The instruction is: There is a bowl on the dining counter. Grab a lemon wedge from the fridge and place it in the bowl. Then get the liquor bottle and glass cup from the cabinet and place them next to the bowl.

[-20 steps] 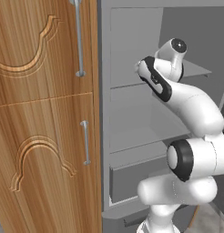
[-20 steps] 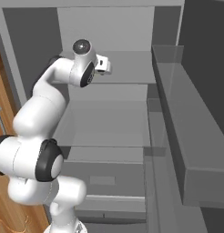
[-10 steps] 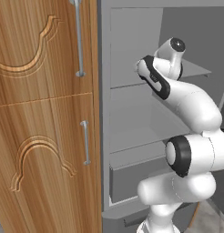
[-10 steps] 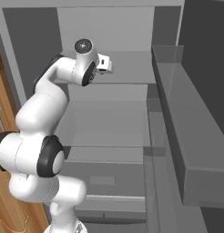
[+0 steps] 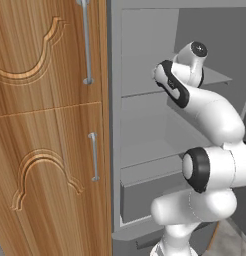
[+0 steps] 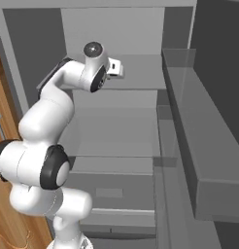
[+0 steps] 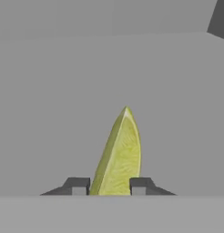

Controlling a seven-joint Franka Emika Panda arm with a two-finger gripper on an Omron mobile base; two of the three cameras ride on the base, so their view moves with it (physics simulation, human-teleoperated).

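A yellow-green lemon wedge (image 7: 119, 154) stands on its edge on a grey fridge shelf (image 7: 50, 113), cut face turned right. My gripper (image 7: 109, 187) has the wedge's near end between its two dark fingertips (image 7: 78, 186), and both press against its sides. In the base views my arm reaches into the open fridge, with the hand (image 6: 115, 69) over the upper shelf (image 6: 141, 82). The bowl, liquor bottle and glass cup are out of view.
The fridge interior is grey, with a lower shelf (image 6: 116, 131) and a drawer (image 5: 150, 192) beneath. Its open door with deep bins (image 6: 204, 146) stands close on the right. Wooden doors with metal handles (image 5: 45, 125) flank the fridge on the left.
The arm has barely shifted, its hand edging slightly further in over the upper shelf. Nothing else has visibly moved.
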